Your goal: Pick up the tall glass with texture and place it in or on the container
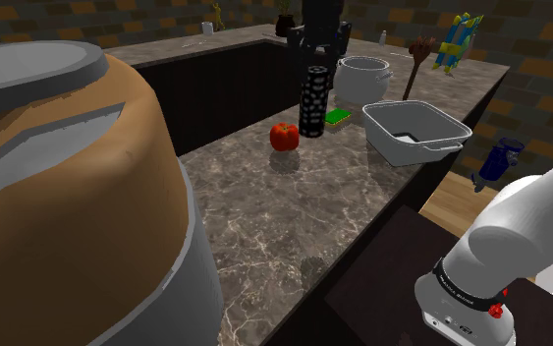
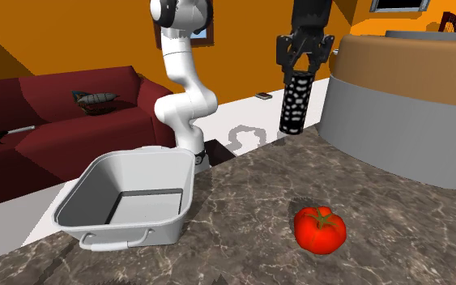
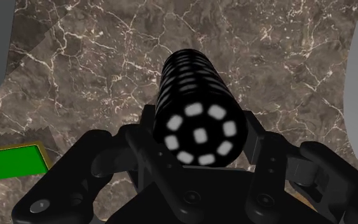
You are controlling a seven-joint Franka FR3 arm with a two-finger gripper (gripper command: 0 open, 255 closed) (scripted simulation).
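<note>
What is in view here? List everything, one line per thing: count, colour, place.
tall glass: one, black with pale dots, upright in the air above the counter, clasped by the gripper
tomato: one, red, on the counter
container: one, white tub, on the counter, apart from the glass
sponge: one, green, on the counter, apart from the glass
pot: one, white, behind the container in the shoulder view
counter: one, brown marble
round object: one, orange and grey, at the shoulder view's left
sofa: one, dark red, beyond the counter
gripper: one, black, shut on the glass's top
arm: one, white
</note>
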